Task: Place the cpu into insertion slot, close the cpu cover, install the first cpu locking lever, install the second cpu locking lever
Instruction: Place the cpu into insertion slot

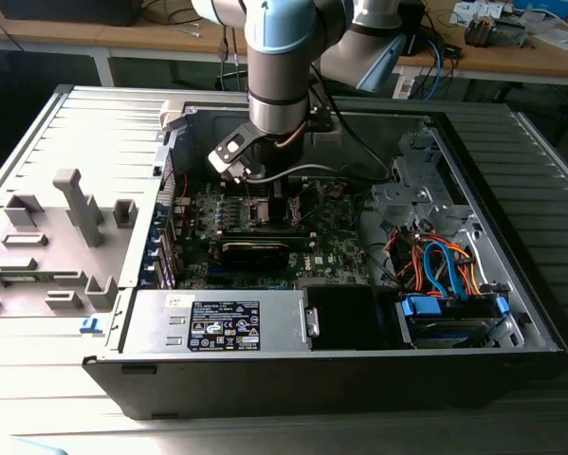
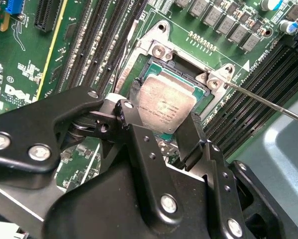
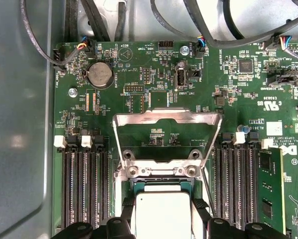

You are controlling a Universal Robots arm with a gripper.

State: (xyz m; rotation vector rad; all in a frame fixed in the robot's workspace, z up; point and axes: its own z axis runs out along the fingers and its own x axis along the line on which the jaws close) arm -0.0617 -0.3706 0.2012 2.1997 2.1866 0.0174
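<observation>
The arm (image 1: pixel 280 90) is grey and cylindrical with pale blue caps (image 1: pixel 285 21). Its gripper (image 2: pixel 161 118) is black, studded with silver screws (image 2: pixel 169 203).

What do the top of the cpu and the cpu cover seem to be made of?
The cpu: its top looks like pale grey metal with a matte finish and a dull, even sheen. The cpu cover: probably thin stamped steel, silvery and brighter, with bent edges that catch the light.
</observation>
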